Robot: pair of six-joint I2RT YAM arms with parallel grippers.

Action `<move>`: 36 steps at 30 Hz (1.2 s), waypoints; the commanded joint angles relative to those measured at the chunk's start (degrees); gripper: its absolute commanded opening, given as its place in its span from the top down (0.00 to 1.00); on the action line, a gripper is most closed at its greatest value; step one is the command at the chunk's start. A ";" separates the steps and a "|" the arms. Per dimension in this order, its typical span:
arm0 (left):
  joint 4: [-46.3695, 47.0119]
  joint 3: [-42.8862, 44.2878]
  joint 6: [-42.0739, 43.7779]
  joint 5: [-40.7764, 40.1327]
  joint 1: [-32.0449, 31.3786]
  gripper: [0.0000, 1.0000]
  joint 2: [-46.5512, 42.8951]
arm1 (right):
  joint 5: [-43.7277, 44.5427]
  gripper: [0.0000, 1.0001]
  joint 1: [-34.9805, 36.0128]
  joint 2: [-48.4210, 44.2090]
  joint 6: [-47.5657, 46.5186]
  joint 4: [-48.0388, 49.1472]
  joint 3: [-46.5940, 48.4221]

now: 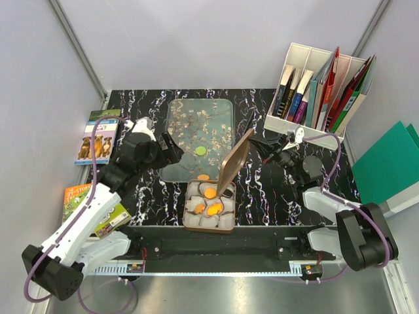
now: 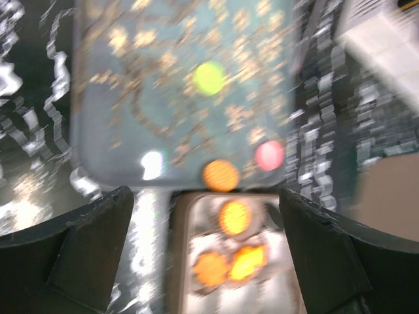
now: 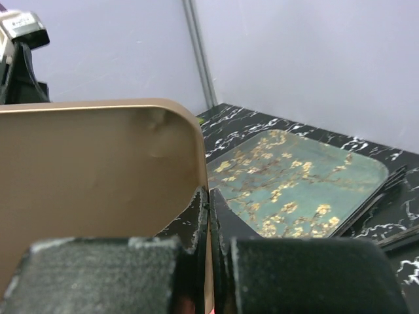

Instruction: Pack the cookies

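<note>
An open tin (image 1: 209, 210) lined with white paper cups holds three orange cookies (image 2: 235, 217), (image 2: 211, 268), (image 2: 249, 260). On the blossom tray (image 1: 190, 118) lie a green cookie (image 1: 200, 151), an orange one (image 2: 220, 174) at the near edge, and a pink one (image 2: 269, 155). My left gripper (image 1: 168, 148) hovers open and empty over the tray's left side; in its blurred wrist view the left gripper (image 2: 204, 196) frames the tin and the tray's near edge. My right gripper (image 3: 209, 203) is shut on the edge of the tin's bronze lid (image 3: 98, 176), which stands upright.
A white file holder with books (image 1: 321, 85) stands at the back right. Two piles of booklets (image 1: 97, 139), (image 1: 91, 206) lie off the table's left side. A green folder (image 1: 389, 163) sits at the far right. Grey walls close in the back and sides.
</note>
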 commanded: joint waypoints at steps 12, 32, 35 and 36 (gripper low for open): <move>32.00 -10.84 -4.74 25.28 2.72 0.05 -9.50 | -1.42 1.00 0.73 -3.27 9.68 19.41 4.64; 75.66 -23.14 -35.63 38.38 2.72 0.08 -1.43 | -3.53 1.00 0.82 9.47 16.46 19.41 23.26; 97.45 -28.32 -49.08 37.86 2.72 0.11 5.95 | -3.09 1.00 1.69 10.79 14.71 19.41 27.22; 107.25 -28.95 -54.60 37.42 2.72 0.12 7.88 | -3.09 1.00 1.96 11.14 13.92 19.41 28.28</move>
